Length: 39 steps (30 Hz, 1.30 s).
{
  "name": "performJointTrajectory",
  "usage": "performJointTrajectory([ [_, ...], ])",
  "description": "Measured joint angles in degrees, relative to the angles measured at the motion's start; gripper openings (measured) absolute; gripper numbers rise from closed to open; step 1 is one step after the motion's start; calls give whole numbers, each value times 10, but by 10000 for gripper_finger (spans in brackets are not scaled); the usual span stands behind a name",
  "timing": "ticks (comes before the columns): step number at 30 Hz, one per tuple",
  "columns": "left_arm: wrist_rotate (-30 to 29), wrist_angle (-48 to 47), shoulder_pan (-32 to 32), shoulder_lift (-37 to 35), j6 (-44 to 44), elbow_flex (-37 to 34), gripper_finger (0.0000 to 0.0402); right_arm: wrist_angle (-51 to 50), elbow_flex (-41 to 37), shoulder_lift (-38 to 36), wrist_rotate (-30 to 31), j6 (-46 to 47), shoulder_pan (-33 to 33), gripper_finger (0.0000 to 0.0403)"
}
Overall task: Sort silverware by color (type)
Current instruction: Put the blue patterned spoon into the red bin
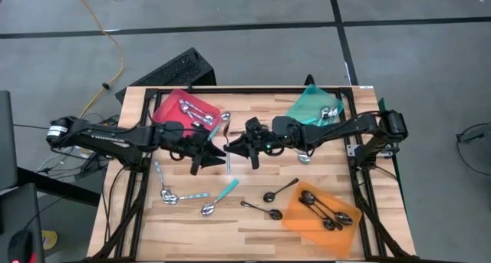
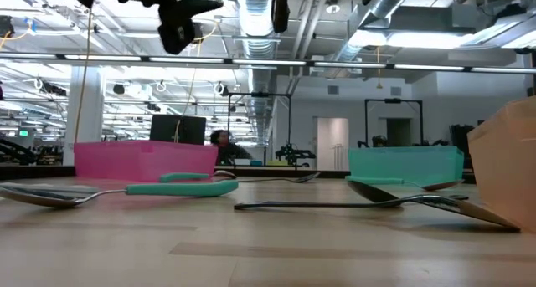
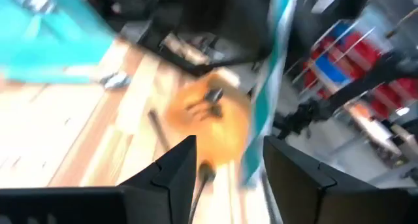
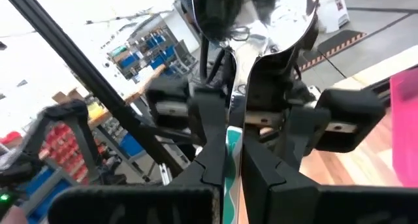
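Both arms meet high above the table's middle. My right gripper is shut on a teal-handled spoon, whose shiny bowl stands up toward the wrist camera. My left gripper faces it, open. The spoon's teal handle runs between the left fingers, close to one of them. In the high view the spoon shows as a pale strip between the left gripper and the right gripper. More silverware lies loose on the near half of the table: silver spoons, a teal-handled spoon and black spoons. My left gripper's fingers stand on either side of the spoon's teal handle; blur keeps me from telling whether one finger touches it. My right gripper pinches the spoon's teal handle, just below the neck, between its two fingers. It comes in level from the table's right. The spoon is lifted clear, bowl up, handle hanging below the fingers.
A red tray with silver spoons stands far left, and a teal tray with spoons far right. An orange tray with black spoons is near right. Another teal-handled spoon lies beside the red tray. A black frame edges the table.
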Motion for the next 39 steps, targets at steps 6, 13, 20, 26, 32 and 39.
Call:
performJointTrajectory([
  [6,-20,-173,0,-58,2,30,157,-20,30,0,-10,0,-18,46],
  [13,-84,-311,-1,-167,-59,31,159,-208,113,-1,34,-58,-32,46],
  [20,-184,-386,-17,-270,-104,32,159,-261,163,15,56,-96,-52,46],
  [26,-234,-411,-21,-322,-112,32,160,-276,205,73,52,-97,-67,46],
  [32,-255,-438,-21,-343,-112,32,160,-303,279,141,40,-97,-76,46],
  [39,-253,-470,-22,-348,-116,32,160,-336,371,215,2,-97,-96,46],
])
